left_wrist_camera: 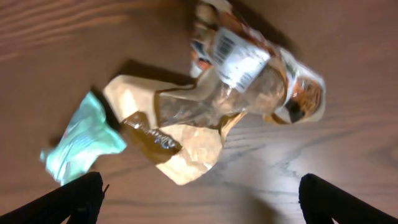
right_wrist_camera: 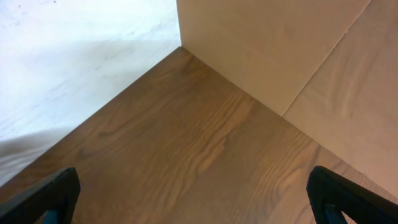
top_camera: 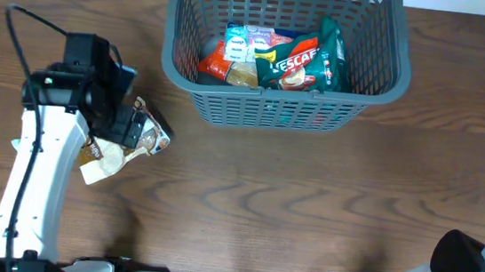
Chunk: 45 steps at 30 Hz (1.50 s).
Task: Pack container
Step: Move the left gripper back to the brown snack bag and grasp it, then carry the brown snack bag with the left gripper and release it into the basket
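Note:
The dark grey lattice basket (top_camera: 384, 51) stands at the top middle of the table. It holds a green Nescafe bag (top_camera: 301, 66), a red packet (top_camera: 215, 65) and a white pouch (top_camera: 244, 42). My left gripper (left_wrist_camera: 199, 202) is open and empty, well above the table over a crinkled clear and tan snack bag (left_wrist_camera: 205, 106), which also shows in the overhead view (top_camera: 140, 137) under the arm. A small pale green packet (left_wrist_camera: 78, 140) lies beside it. My right gripper (right_wrist_camera: 193, 199) is open and empty at the bottom right, far from the basket.
The left arm (top_camera: 38, 170) reaches up the left side of the table. A light wall and board panels (right_wrist_camera: 280, 43) stand beyond the table corner in the right wrist view.

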Each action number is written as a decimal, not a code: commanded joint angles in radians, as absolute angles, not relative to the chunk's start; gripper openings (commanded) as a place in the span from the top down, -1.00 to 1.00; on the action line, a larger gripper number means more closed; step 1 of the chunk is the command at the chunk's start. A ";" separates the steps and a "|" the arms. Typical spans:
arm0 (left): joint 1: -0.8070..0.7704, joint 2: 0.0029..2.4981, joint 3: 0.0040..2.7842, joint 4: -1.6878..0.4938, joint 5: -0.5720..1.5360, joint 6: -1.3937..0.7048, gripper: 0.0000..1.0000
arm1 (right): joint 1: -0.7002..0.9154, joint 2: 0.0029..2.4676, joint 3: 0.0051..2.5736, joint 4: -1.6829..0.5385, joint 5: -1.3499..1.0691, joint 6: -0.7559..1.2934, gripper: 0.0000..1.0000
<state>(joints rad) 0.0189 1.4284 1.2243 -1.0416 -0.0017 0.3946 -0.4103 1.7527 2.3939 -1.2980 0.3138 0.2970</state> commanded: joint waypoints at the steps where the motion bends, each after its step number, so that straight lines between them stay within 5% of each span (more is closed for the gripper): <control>1: 0.025 1.433 1.153 -1.030 0.070 0.698 -0.97 | -0.416 1.741 2.393 -1.299 0.321 0.310 -0.98; 7: 0.036 1.442 1.111 -0.979 0.072 0.907 -0.96 | -0.416 1.741 2.393 -1.299 0.321 0.310 -0.99; 17: 0.087 1.591 1.111 -0.864 0.071 0.962 -0.96 | -0.416 1.741 2.393 -1.299 0.321 0.310 -0.98; 38: 0.089 1.925 1.111 -0.719 0.128 0.895 -0.97 | -0.416 1.741 2.393 -1.299 0.321 0.310 -0.98; 39: 0.089 1.932 1.111 -0.719 0.132 0.896 -0.87 | -0.416 1.741 2.393 -1.299 0.321 0.310 -0.99; 40: 0.089 1.938 1.111 -0.716 0.132 0.897 -0.33 | -0.416 1.741 2.393 -1.299 0.321 0.310 -0.98; 41: 0.089 1.942 1.111 -0.712 0.131 0.896 0.53 | -0.416 1.741 2.393 -1.299 0.321 0.310 -0.98; 42: 0.089 1.942 1.111 -0.708 0.132 0.896 0.88 | -0.416 1.741 2.393 -1.299 0.321 0.310 -0.98; 45: 0.089 1.933 1.114 -0.696 0.131 0.897 0.88 | -0.416 1.741 2.393 -1.299 0.321 0.310 -0.99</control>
